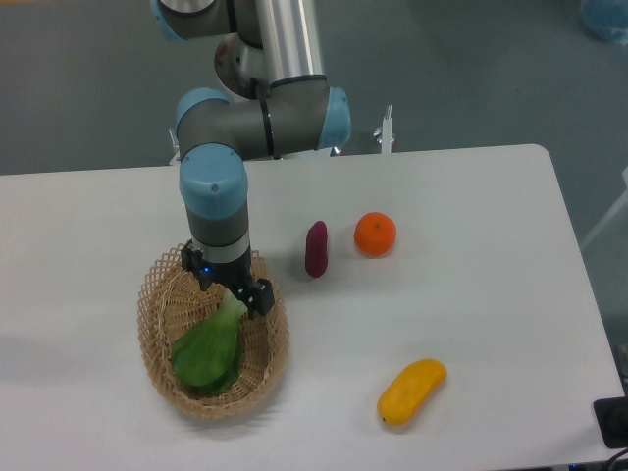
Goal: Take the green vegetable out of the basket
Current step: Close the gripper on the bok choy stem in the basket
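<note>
Gripper (235, 291) open just over green vegetable (209, 350) pale stem, inside basket (157, 368).

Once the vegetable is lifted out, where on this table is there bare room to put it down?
Bare patches: the right side past the orange and mango; the middle strip between basket and mango; the far-left area beyond the basket. Crowded: around the gripper at the green vegetable, and by the purple sweet potato.
</note>
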Robot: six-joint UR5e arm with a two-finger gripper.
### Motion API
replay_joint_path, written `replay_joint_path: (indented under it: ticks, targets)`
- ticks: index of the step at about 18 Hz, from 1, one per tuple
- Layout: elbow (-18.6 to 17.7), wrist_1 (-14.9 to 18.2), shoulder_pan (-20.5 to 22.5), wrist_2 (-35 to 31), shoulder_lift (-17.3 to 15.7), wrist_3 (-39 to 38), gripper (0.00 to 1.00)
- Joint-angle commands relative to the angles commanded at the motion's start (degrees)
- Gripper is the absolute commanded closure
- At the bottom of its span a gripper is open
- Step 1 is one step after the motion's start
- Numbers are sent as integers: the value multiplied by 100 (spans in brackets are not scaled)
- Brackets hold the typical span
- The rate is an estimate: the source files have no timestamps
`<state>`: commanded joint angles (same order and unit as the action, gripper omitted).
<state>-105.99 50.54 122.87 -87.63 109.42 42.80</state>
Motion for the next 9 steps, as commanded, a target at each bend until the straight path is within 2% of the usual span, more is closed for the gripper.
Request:
replay_joint_path:
  ticks: [9]
  targets:
    - [-123, -18, -88, -185, 184, -79, 0]
